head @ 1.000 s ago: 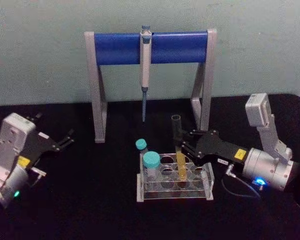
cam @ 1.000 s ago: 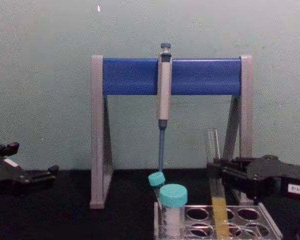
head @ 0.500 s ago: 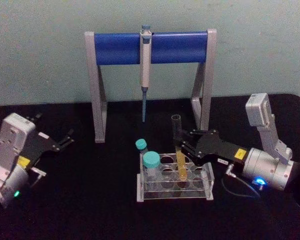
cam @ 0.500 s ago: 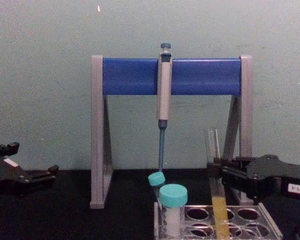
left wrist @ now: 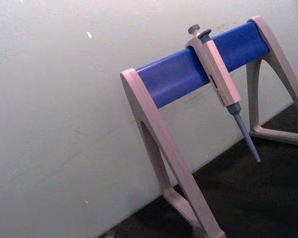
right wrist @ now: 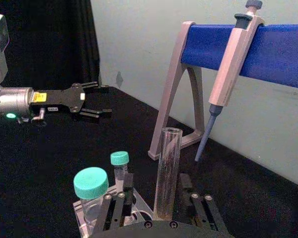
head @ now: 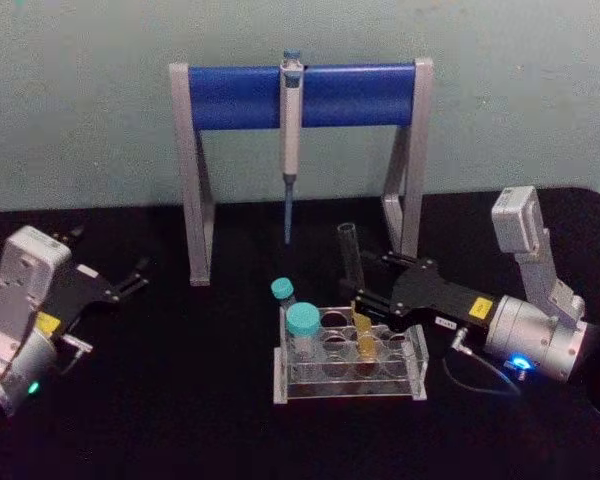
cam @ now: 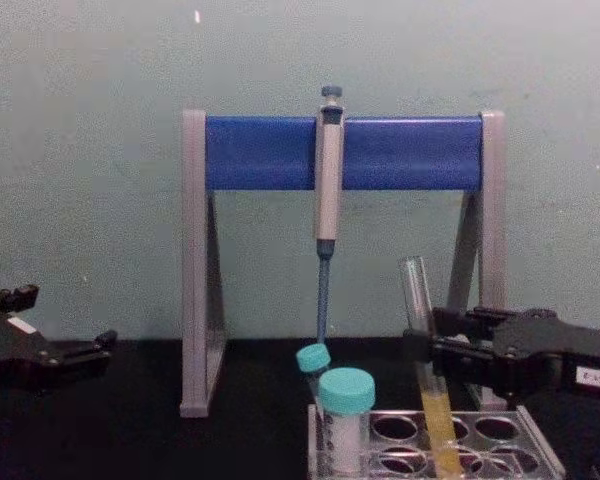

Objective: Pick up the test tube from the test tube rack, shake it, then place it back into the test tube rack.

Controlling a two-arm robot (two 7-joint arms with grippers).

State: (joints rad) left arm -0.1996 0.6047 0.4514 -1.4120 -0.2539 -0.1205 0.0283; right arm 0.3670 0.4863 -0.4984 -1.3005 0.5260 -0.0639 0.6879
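Observation:
The test tube (head: 352,262) is a long clear glass tube with yellow liquid low down. Its lower end stands in the translucent test tube rack (head: 415,372) and it leans a little to the left. My right gripper (head: 363,296) is opening around it just above the rack, coming in from the right. From the chest the test tube (cam: 420,300) rises out of the right gripper (cam: 426,352) over the rack (cam: 542,452). In the right wrist view the test tube (right wrist: 167,171) stands between the fingers. My left gripper (head: 132,277) rests open at the far left, well away.
Two teal-capped tubes (head: 303,321) stand in the rack's left end. Behind it is the grey-and-blue pipette stand (head: 230,97) with a pipette (head: 291,120) hanging from its bar. A cable (head: 480,375) lies by the right arm. Black table lies between left arm and rack.
The right gripper has begun to open around the tube; the tube's top now leans left. The left arm has not moved.

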